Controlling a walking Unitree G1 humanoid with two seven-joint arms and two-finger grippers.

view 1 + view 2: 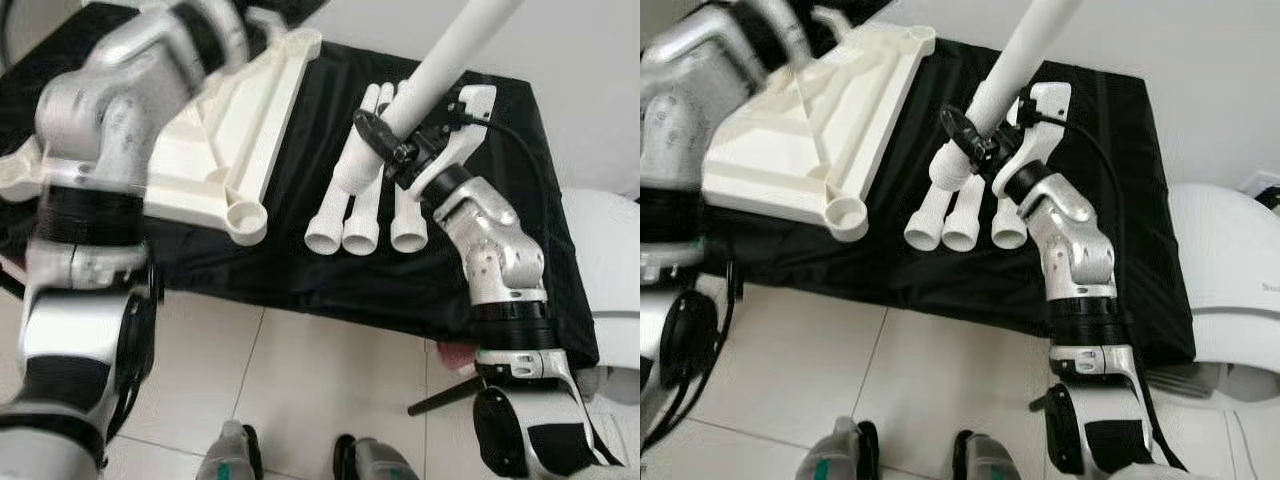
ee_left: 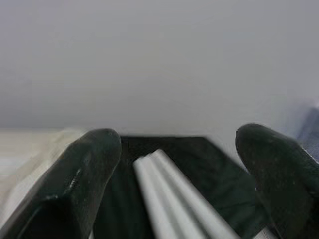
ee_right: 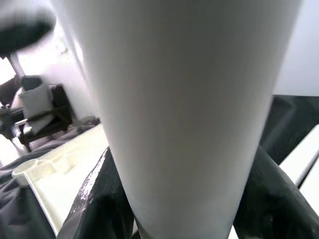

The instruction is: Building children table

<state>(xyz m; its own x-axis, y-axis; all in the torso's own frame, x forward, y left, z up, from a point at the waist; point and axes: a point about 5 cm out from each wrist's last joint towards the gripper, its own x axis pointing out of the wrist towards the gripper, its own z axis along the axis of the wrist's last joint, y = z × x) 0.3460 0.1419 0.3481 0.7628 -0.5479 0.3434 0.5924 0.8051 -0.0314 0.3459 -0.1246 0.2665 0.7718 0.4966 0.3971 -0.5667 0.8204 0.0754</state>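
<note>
1. Holding one white table leg (image 1: pixel 440 70), the right tool (image 1: pixel 400 135) has its two black fingers pinched around the tube near its lower end; the leg rises steeply up and away from the tool, clear of the black-covered surface (image 1: pixel 300 270).
2. Three more legs (image 1: pixel 365 215) lie side by side on that covering, just beneath and beside the right tool, open ends toward the robot.
3. Tabletop (image 1: pixel 240 120), white and upside down with ribs showing, lies well apart from the right tool, across the legs; a round corner socket (image 1: pixel 247 218) faces up at its near corner.
4. Left tool (image 2: pixel 174 164) has its fingers spread, holding nothing, and is moving fast, well above the table.
5. Judgement: the leg looks to be rigid, light, smooth plastic, hence liable to slip or swing when gripped this low. A hold nearer mid-length would steady it for seating in the socket.
</note>
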